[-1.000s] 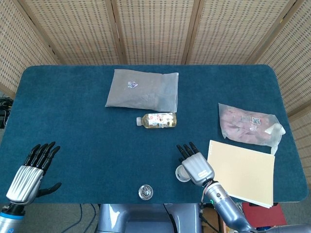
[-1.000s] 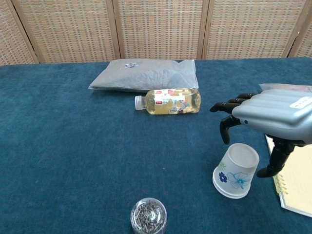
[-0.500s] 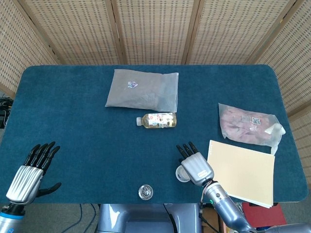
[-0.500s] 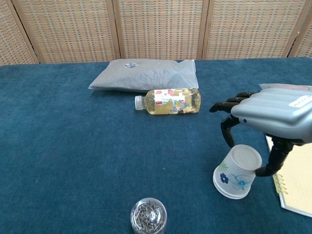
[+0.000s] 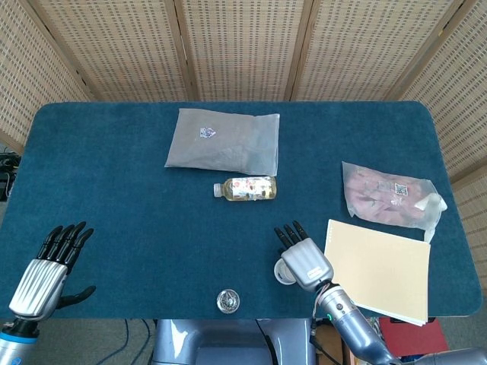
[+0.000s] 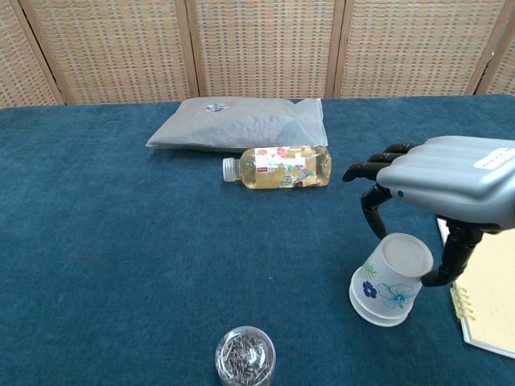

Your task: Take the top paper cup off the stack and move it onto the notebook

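A: Wicker screens behind, blue felt-like table (image 5: 114,175) in front. Biggest item?

B: Grey matte pouch (image 5: 223,141), flat and soft. Then the cream notebook (image 5: 378,270), spiral-bound, at the right near edge. Clear crinkly bag of pinkish stuff (image 5: 384,193) sits just beyond it.

A: Hands?

B: Right hand (image 6: 451,186) is over the paper cup stack (image 6: 389,281), with a finger and the thumb curled down on either side of the top cup. Looks like a pinch at the upturned base, though firm contact is hard to confirm. Left hand (image 5: 47,270) is well apart at the left near edge, fingers spread, holding nothing.

A: Cup position?

B: Upside down, tilted, on the table just left of the notebook. White paper, blue flower print, tapered.

A: Risks?

B: Nested cups may come up together if friction holds them. Thin paper wall could crush under a hard squeeze. A tilted stack could also topple and roll.

A: Small stuff?

B: Plastic bottle (image 5: 246,188) lying on its side, yellowish liquid, printed label. Round clear container of metal bits (image 6: 245,357) near the front edge.
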`<action>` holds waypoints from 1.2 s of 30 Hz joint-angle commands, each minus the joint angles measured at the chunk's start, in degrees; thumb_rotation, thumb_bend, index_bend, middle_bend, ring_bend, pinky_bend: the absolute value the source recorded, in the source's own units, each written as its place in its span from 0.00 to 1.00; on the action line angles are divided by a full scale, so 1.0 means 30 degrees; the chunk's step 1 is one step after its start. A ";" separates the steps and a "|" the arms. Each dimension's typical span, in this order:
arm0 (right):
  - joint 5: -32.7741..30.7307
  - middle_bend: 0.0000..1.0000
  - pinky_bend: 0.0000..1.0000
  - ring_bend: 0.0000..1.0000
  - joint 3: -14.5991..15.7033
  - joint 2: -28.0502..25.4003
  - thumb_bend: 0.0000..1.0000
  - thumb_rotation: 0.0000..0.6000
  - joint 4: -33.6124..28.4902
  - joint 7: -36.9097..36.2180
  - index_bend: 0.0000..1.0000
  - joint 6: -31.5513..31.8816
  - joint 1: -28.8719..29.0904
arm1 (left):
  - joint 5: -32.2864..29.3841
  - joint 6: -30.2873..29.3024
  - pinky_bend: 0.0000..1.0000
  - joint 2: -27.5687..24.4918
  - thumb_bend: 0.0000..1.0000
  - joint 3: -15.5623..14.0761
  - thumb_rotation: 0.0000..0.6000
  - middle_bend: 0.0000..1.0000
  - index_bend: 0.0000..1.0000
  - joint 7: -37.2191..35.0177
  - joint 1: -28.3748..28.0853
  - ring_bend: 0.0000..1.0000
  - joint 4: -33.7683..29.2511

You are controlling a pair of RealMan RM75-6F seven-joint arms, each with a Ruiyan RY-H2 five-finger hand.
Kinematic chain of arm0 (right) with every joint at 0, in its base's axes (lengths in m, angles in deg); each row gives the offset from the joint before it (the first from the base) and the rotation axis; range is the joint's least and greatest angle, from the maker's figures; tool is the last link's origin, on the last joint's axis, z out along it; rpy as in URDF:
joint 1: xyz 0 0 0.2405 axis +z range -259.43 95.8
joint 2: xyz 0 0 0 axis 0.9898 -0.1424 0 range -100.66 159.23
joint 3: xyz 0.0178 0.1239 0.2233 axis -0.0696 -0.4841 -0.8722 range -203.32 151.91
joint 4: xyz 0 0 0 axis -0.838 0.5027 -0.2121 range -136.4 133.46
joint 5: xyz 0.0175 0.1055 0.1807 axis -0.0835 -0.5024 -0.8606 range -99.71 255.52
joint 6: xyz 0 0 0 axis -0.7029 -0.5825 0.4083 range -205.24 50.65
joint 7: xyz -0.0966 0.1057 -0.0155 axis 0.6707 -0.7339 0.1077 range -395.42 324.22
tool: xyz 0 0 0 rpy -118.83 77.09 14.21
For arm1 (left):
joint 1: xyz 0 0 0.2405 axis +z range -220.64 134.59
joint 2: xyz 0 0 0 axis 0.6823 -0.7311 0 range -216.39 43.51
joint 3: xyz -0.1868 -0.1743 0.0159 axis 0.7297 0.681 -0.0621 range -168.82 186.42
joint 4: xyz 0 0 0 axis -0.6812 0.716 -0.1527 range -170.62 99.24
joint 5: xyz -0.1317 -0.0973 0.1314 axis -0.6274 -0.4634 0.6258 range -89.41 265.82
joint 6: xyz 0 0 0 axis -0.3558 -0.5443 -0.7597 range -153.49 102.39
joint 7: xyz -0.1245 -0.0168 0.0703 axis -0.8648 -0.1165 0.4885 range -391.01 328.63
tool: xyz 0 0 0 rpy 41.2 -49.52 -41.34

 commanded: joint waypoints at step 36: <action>-0.9419 0.06 0.00 0.00 -0.2953 -0.2629 0.18 1.00 -0.4148 0.2537 0.48 0.0773 0.4975 | 0.0061 0.0068 0.00 -0.0013 0.15 -0.0009 1.00 0.00 0.00 -0.0271 -0.0092 0.00 0.0122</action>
